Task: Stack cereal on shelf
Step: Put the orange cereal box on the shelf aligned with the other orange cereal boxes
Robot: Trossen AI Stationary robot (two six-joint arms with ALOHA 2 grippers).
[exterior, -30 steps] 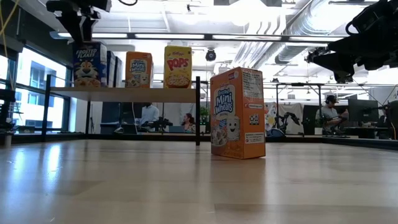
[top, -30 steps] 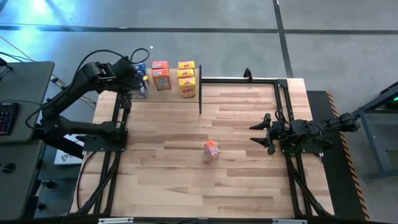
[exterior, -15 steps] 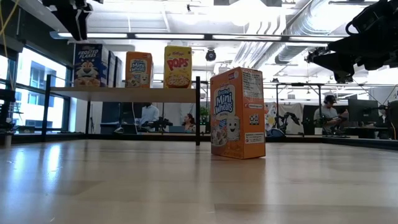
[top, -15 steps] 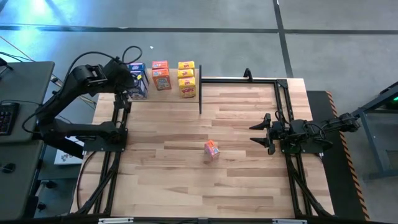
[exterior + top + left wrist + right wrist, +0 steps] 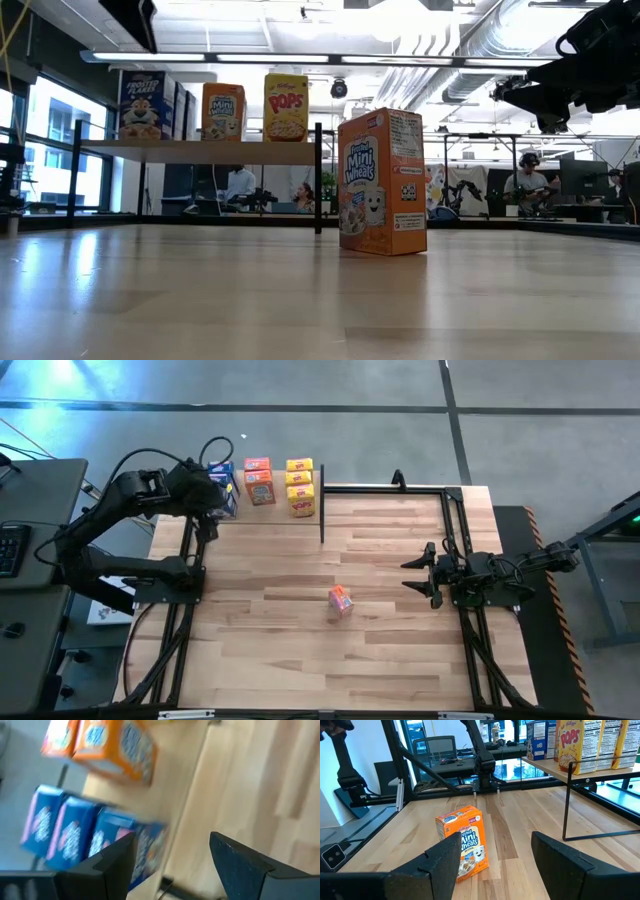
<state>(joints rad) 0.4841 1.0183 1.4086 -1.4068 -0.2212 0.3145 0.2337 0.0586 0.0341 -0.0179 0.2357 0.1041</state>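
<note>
The shelf [image 5: 200,151] stands at the table's far left and carries blue cereal boxes [image 5: 224,482], orange ones [image 5: 259,481] and yellow ones [image 5: 300,485], all upright on their bases. One orange cereal box [image 5: 341,600] stands alone on the tabletop near the middle. My left gripper [image 5: 172,840] hovers open above the shelf's left end, over the blue boxes [image 5: 75,835], with nothing between its fingers. My right gripper [image 5: 496,840] waits open and level at the right side, facing the lone orange box [image 5: 464,842].
Thin black shelf posts [image 5: 322,510] rise at the shelf's right end. Black arm frames run along the table's left [image 5: 185,560] and right [image 5: 462,560] sides. Bare planks lie around the lone box. People sit in the room beyond the table.
My left gripper has risen from just above the blue box at the shelf's left end, passing out of the low view's top, and has shifted slightly to the right while turning. The blue box stays upright on the shelf.
</note>
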